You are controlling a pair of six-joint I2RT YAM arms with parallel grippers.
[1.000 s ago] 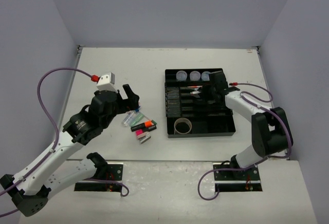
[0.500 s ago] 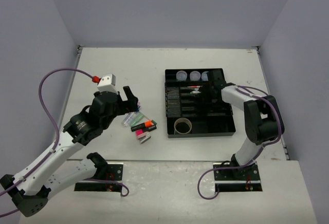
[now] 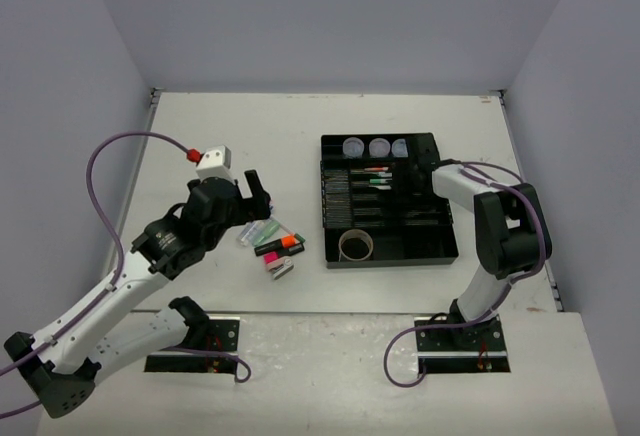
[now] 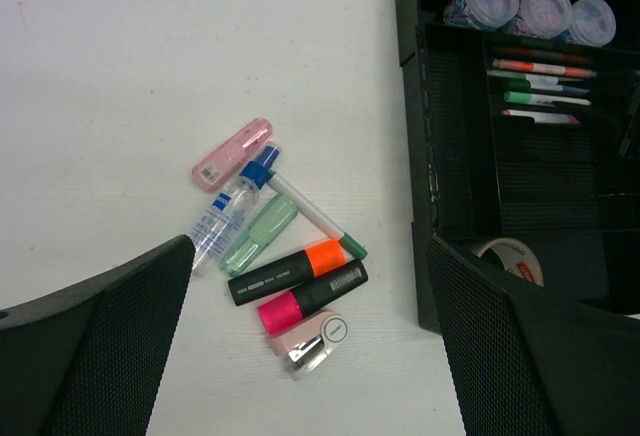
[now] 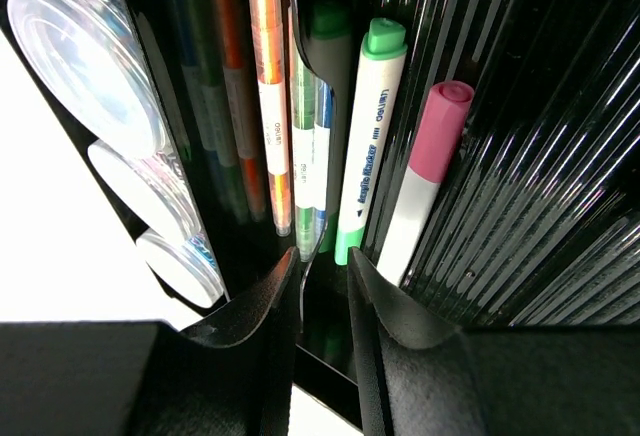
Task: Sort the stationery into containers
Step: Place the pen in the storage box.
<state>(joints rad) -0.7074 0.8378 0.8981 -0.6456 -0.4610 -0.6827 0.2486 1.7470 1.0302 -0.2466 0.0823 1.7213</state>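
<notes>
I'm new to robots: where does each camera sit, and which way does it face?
Top external: above and behind, facing down at the table; both arms show.
Left wrist: over loose highlighters, facing down; left fingers show.
Right wrist: inside the tray, facing pens; right fingers show.
Shared: both wrist views show the three tubs.

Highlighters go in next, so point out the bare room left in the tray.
Bare: the ribbed slots between the pens and the tape roll, and the section right of the roll. Crowded: the tubs row and pen slots, where the right gripper sits.
</notes>
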